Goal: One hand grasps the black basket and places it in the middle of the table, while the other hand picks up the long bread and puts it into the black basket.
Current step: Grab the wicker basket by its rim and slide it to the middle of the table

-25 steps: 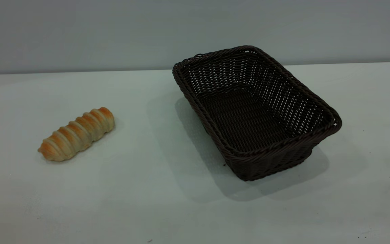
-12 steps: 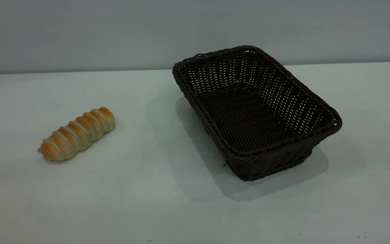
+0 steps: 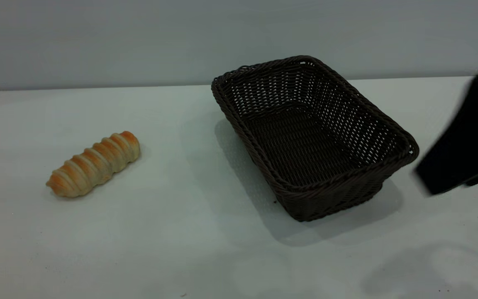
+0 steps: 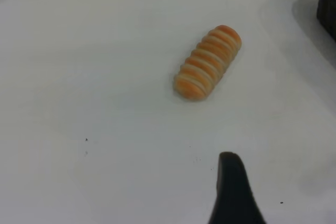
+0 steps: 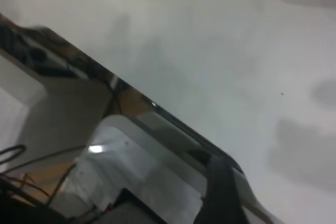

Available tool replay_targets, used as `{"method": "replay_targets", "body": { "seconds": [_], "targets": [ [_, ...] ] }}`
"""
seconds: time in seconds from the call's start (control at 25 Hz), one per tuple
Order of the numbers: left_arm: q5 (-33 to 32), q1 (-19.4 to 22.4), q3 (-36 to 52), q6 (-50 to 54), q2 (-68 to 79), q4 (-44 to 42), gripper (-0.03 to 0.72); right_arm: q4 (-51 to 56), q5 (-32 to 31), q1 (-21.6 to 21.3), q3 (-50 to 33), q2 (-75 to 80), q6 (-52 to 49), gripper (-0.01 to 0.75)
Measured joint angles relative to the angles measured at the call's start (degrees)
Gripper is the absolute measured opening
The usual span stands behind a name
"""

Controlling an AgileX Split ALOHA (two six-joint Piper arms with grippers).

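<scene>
I find nothing to read anywhere in my views: no text, label, brand, number or sign. The black basket [image 3: 313,137], the long bread [image 3: 93,164] and the table [image 3: 181,232] all show plain, unmarked surfaces. The dark finger [image 4: 233,192] showing in my left wrist view carries no marking either.
</scene>
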State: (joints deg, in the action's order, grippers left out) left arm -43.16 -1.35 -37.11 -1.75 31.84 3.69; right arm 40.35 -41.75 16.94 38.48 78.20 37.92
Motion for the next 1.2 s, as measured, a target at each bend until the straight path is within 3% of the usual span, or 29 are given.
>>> {"method": "replay_targets", "body": {
  "seconds": [0.16,0.6,1.2],
  "targets": [
    [0.0,0.0,0.0,0.0,0.0,0.0,0.51,-0.5,4.6,3.8,3.1,8.9,-4.6,0.58],
    [0.1,0.0,0.0,0.0,0.0,0.0,0.512,5.8,10.0,4.2,8.5,24.2,-19.0,0.578],
    [0.1,0.0,0.0,0.0,0.0,0.0,0.512,7.6,31.0,4.2,8.5,25.4,-46.5,0.554]
  ]
}}
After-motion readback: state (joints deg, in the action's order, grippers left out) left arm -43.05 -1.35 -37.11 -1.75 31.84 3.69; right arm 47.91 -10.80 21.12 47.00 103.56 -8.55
